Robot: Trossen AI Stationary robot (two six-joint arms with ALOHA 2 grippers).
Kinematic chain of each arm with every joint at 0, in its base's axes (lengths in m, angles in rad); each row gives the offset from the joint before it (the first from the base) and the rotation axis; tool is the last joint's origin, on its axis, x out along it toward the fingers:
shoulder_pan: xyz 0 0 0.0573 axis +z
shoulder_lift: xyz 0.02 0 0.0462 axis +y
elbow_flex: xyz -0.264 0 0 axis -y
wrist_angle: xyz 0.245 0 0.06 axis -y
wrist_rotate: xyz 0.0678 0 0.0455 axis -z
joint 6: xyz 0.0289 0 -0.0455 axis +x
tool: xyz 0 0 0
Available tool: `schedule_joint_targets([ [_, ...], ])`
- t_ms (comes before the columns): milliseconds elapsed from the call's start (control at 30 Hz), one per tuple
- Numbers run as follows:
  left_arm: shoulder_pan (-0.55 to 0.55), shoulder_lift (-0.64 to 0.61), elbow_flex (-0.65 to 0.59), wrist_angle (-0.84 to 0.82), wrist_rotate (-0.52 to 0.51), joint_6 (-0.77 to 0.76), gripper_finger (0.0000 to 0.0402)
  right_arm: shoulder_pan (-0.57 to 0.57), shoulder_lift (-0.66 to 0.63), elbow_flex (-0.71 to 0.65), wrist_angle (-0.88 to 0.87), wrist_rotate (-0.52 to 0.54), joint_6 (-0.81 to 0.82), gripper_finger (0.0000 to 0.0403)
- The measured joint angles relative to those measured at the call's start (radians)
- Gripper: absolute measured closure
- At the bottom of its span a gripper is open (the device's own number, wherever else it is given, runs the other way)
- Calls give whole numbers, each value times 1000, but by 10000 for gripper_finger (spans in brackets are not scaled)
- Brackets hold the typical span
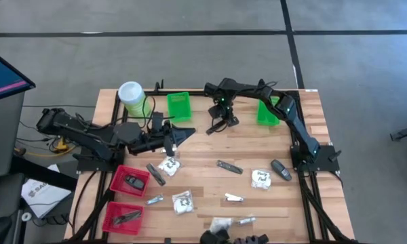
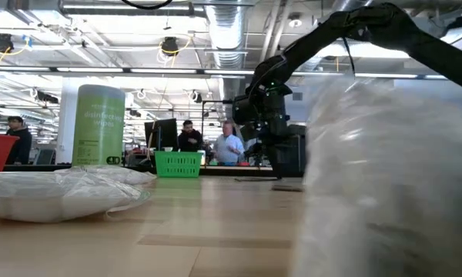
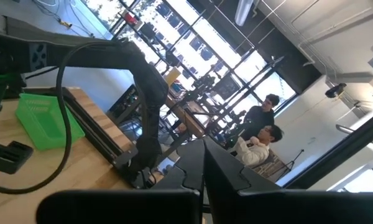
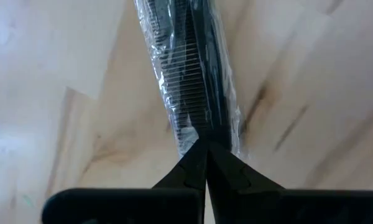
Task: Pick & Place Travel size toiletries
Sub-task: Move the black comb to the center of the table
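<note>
My right gripper (image 1: 222,120) (image 4: 202,155) hangs over the far middle of the table, between the two green baskets, shut on a dark comb-like stick in clear wrap (image 4: 193,74) (image 1: 214,128). My left gripper (image 1: 184,133) (image 3: 202,163) is shut on nothing and points toward the table's right, left of the right gripper. Other toiletries lie flat on the wood: white packets (image 1: 168,165) (image 1: 183,202) (image 1: 261,178), dark sticks (image 1: 228,167) (image 1: 156,174), a dark oval piece (image 1: 281,169) and silvery sachets (image 1: 154,200) (image 1: 234,197). My right gripper pinches the wrapped dark stick by one end (image 4: 198,134) between its two fingertips, coming from above. The stick runs on straight ahead of the fingers, in line with them. It rests on the wood.
A light-green canister with a white lid (image 1: 131,97) stands at the far left. Green baskets (image 1: 179,106) (image 1: 268,112) sit along the far edge. Two red baskets (image 1: 129,179) (image 1: 122,217) at the near left hold dark items. People stand in the room beyond (image 2: 229,145).
</note>
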Motion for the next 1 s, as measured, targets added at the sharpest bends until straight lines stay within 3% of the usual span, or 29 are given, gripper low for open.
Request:
schedule_joint_targets([
  [367, -31, 0, 0, 23, -14, 29, 401, 40, -56, -112, -41, -40, -16, 403],
  [667, -51, -1, 0, 26, -37, 57, 401, -49, -232, -142, -78, -55, -17, 403],
  [833, -50, -1, 0, 34, -42, 83, 401, -95, -352, -142, -64, -205, -2, 403],
  [1000, -48, -1, 0, 51, -43, 90, 401, -113, -406, -142, -22, -520, 241, 403],
])
